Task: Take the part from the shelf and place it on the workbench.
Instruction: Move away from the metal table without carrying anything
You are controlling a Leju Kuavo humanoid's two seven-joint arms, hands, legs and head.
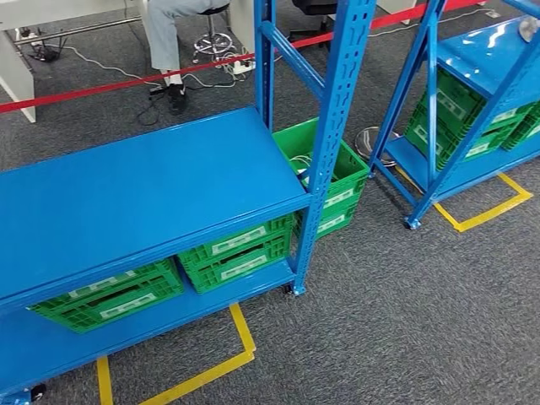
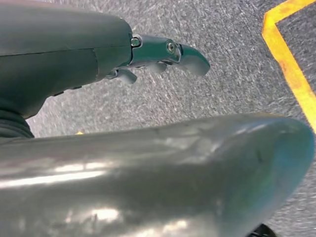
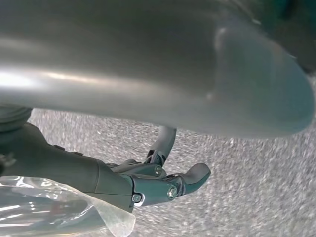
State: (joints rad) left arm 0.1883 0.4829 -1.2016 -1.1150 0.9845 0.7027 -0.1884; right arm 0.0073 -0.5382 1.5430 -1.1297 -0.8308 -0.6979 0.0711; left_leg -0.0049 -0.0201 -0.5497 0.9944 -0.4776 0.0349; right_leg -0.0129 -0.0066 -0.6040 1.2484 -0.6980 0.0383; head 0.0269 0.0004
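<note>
Your right hand [image 3: 149, 182] is open and empty, clear plastic beside it, left hand [image 2: 164, 54] loosely spread, holding nothing, above carpet [image 2: 223, 89].

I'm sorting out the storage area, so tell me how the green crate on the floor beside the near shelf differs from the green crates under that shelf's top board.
The crate on the floor stands on the carpet, outside the blue shelf; the crates under the board sit on its lower level. The floor crate's open top shows; the board covers theirs. All are green, slatted and carry pale labels.
</note>
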